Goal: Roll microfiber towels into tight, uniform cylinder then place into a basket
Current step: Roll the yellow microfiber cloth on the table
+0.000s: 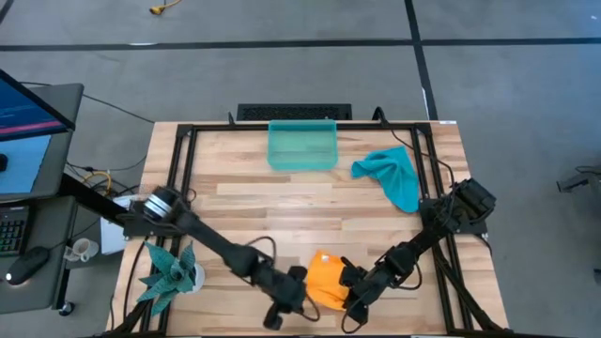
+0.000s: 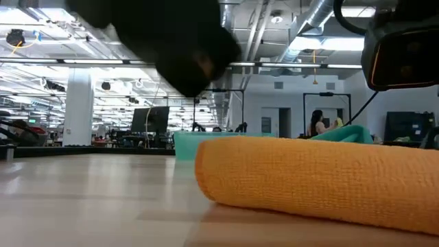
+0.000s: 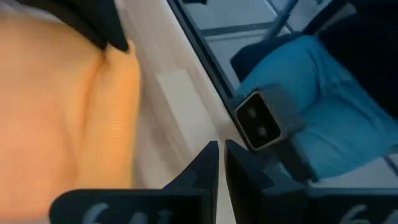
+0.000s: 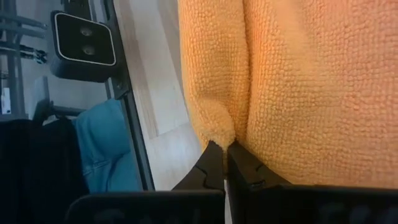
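The orange towel [image 1: 327, 279] lies as a thick roll on the table near its front edge; it also shows in the low view [image 2: 315, 182]. My right gripper [image 4: 225, 149] is at the roll's right side, shut on a fold of it. My left gripper [image 3: 221, 155] is shut at the roll's left side with nothing between its fingers; whether it touches the cloth, I cannot tell. The teal-blue towel [image 1: 392, 174] lies crumpled at the far right. The sea-green basket [image 1: 301, 145] stands at the far edge, in the middle. My right gripper pinches a small fold of the orange towel [image 4: 221, 127] between its two fingertips, at a crease between two bulges of the cloth. The fingers come at it low, slanting from the table's right and far side. The towel rests on the table as a roll.
A spiky teal plant [image 1: 169, 272] stands at the front left. A black metal frame [image 1: 183, 141] runs around the tabletop. Bare wood lies between the roll and the basket. A desk with a monitor [image 1: 28, 113] stands left of the table.
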